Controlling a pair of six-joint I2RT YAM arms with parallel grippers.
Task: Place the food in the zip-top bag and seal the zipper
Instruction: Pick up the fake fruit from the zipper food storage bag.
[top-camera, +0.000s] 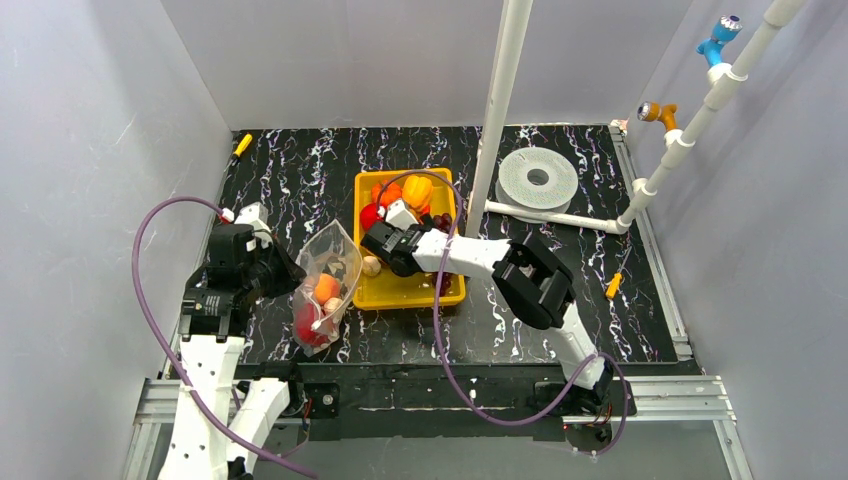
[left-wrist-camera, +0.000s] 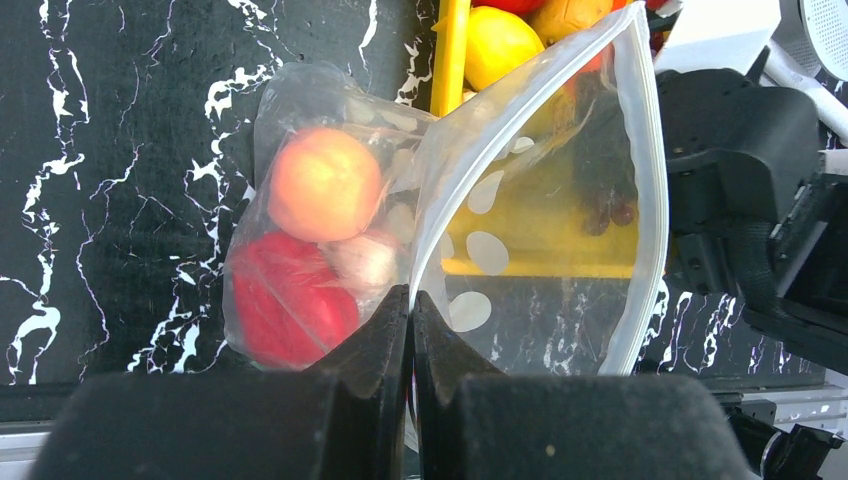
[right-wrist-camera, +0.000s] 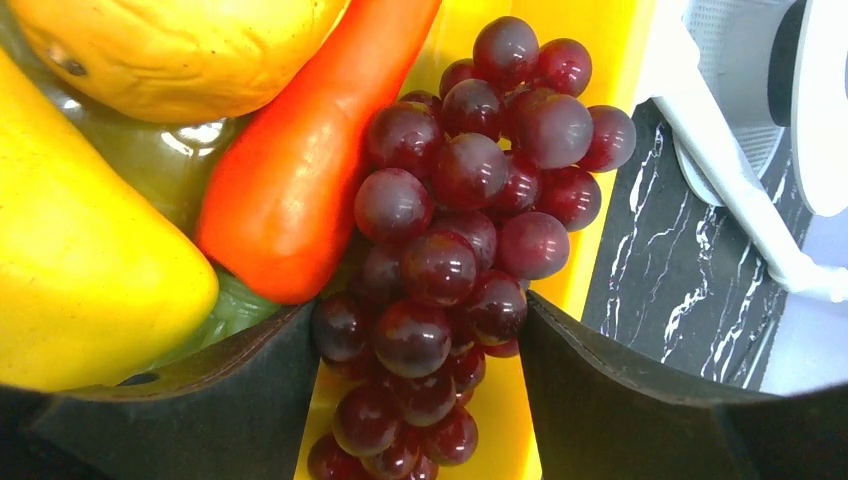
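Right gripper (right-wrist-camera: 420, 305): jaws spread wide on either side of the grapes (right-wrist-camera: 470, 180). The bunch fills the gap, and I cannot tell whether the pads press on it yet.
Grapes: lying in the yellow tray (right-wrist-camera: 615, 30) against its right wall, touching a long orange piece (right-wrist-camera: 300, 170).
Handling, grapes: likely light, glossy and lumpy. Round beads may roll under flat pads, and the tail of the bunch could swing.
Where to hold: across the thick middle of the bunch, as the jaws stand now, not at the thin end.
Left gripper (left-wrist-camera: 411, 300): clenched tight on the near edge of the zip-top bag (left-wrist-camera: 520, 230), propping the mouth open toward the tray.
Bag: on the black marbled table (top-camera: 300, 170), just left of the tray, between the two arms.
Bag contents: an orange fruit (left-wrist-camera: 325, 185), a red one (left-wrist-camera: 290, 300) and a pale one (left-wrist-camera: 365, 260), settled at the bottom.
Handling, bag: thin, soft film with no stiffness. The mouth probably sags if let go.
Zipper (left-wrist-camera: 655, 180): unsealed, arching around the open mouth.
Risk: grapes snagging the zipper lip on entry.
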